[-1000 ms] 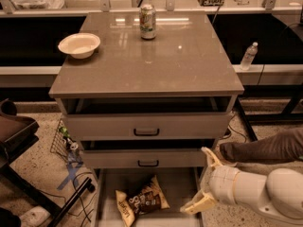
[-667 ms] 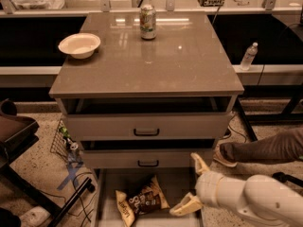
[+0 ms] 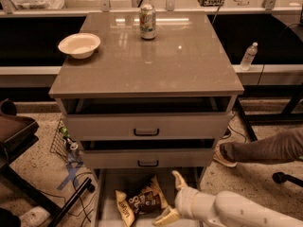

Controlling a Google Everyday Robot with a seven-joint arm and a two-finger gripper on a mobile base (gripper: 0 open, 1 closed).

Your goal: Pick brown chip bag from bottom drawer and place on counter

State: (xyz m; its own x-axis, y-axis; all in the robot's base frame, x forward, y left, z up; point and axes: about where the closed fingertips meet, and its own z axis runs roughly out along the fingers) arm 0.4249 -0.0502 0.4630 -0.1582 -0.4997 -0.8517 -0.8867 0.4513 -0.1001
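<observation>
- The brown chip bag [image 3: 138, 205] lay crumpled on the floor of the pulled-out bottom drawer [image 3: 109, 186], dark brown across its face, with tan-yellow edges and white lettering.
- It sat tilted, its yellow left end low and near the drawer's front.
- The gripper [image 3: 165, 197] hung just right of the bag, its two pale fingers spread wide: one pointed up toward the middle drawer [image 3: 189, 158], the other reached down-left beside the bag's lower right corner. Neither visibly clamped the bag.
- The top drawer [image 3: 104, 126] stood slightly open.
- On the glossy counter [image 3: 180, 65] stood a white bowl [image 3: 79, 45] at the left edge and a can [image 3: 147, 21] near the back.
- A water bottle [image 3: 248, 56] stood on a ledge to the right.
</observation>
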